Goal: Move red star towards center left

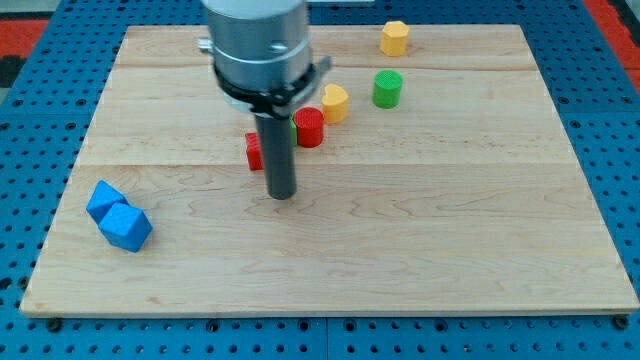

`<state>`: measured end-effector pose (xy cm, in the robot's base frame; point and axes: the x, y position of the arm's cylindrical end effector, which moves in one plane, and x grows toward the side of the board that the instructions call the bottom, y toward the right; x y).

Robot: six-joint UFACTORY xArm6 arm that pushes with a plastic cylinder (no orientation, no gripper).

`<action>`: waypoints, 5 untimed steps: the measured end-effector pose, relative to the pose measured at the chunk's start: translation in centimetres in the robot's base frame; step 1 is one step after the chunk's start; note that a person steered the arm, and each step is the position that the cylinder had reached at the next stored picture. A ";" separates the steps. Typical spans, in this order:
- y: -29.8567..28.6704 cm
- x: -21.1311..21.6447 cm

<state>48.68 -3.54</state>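
Observation:
The red star [254,151] lies left of the board's middle, mostly hidden behind my rod; only its left edge shows. My tip [283,195] rests on the board just below and to the right of the star, close to it. A red cylinder [309,128] stands just to the view's right of the rod, above the tip. A sliver of a green block [293,127] shows between the rod and the red cylinder.
A yellow block [335,103] sits next to the red cylinder, a green cylinder [387,89] further right, another yellow block [394,38] near the top edge. Two blue blocks [104,201] [126,227] lie at the lower left. The wooden board [450,230] sits on a blue surface.

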 end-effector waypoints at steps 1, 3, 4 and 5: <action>3.5 -4.6; -11.5 -4.0; -13.7 -6.1; -11.1 -6.6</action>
<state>42.12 -14.64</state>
